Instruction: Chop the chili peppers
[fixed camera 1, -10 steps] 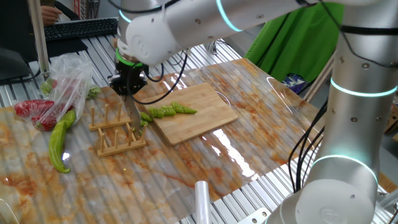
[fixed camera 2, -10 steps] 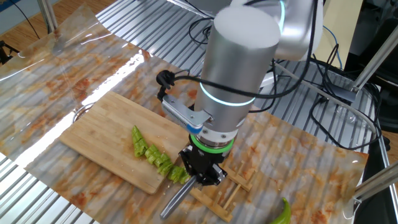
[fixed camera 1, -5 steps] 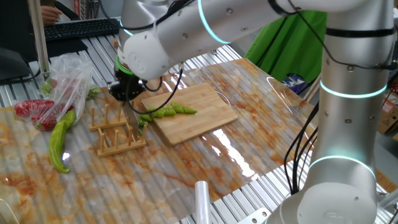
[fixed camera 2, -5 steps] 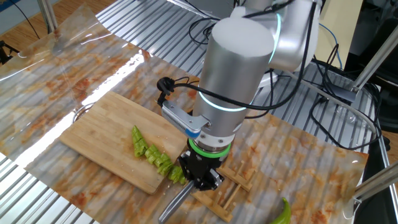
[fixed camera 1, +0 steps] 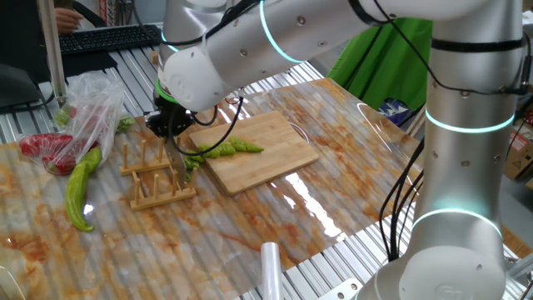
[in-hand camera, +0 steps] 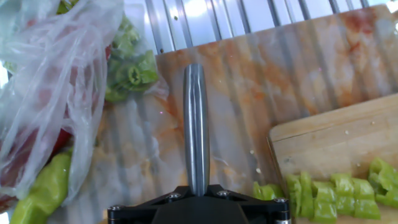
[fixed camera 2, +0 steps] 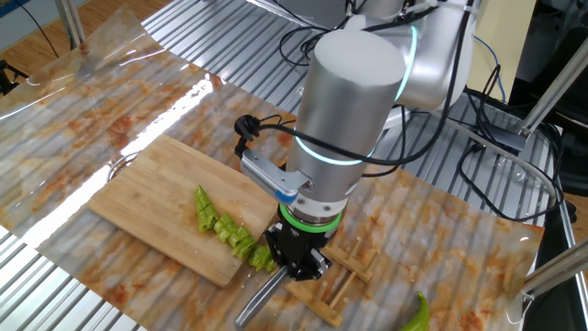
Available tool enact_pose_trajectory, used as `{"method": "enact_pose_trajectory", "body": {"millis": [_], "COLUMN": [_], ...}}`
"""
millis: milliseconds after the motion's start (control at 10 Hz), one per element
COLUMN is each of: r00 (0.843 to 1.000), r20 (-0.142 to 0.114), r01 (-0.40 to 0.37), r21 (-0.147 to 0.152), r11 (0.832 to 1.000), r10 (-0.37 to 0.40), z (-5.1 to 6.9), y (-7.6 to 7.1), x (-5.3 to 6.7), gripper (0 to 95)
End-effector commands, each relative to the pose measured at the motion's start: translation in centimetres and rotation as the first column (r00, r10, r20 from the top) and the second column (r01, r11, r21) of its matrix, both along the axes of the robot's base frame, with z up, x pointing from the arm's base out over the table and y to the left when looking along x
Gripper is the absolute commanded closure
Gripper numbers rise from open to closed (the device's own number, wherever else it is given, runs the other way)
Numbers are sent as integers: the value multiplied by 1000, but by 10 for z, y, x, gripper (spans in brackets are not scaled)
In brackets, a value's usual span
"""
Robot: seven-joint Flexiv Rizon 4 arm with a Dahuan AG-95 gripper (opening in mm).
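Surface: we see a glossy, marbled orange-brown sheet over ribbed metal; it looks slick, so we judge the board could slide under a hard cut.
Arm: it hangs low over the wooden rack, beside the board's corner, and its bulk hides that corner from the other fixed view; a misplaced stroke would be hard for us to spot there.
Cutting board: bamboo, flat on the surface.
Wooden rack: it stands just beside the board's end; we think a downward stroke here could strike its pegs.
Knife: we see its metal handle sticking out level from the end effector; the blade is visible in the side fixed view, pointing down toward the rack.
End effector: pressed together on the knife, pointing down at the wooden rack.
Chili peppers: already in short chunks in a row on the board, with the end ones at the rim; we judge they could be pushed off.
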State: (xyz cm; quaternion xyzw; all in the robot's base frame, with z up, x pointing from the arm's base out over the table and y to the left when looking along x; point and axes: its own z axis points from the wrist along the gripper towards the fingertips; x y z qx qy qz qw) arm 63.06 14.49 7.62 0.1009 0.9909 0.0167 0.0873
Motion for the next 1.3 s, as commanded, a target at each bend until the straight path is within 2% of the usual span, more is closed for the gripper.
{"method": "enact_pose_trajectory", "body": {"millis": [100,400,700,1000,1300], "r00": [1000,1000,1000,1000,1000], "r20": [-14,-14,-18,-12,2], "r01": [-4,-6,-7,-11,-6], "r21": [6,6,7,7,4], "r11": [1000,1000,1000,1000,1000], "r10": [4,6,7,11,6], "z": [9,11,7,-2,-15], "y": [2,2,3,2,2], "x": [-3,-9,-22,-28,-26], "gripper": [950,950,950,950,950]}}
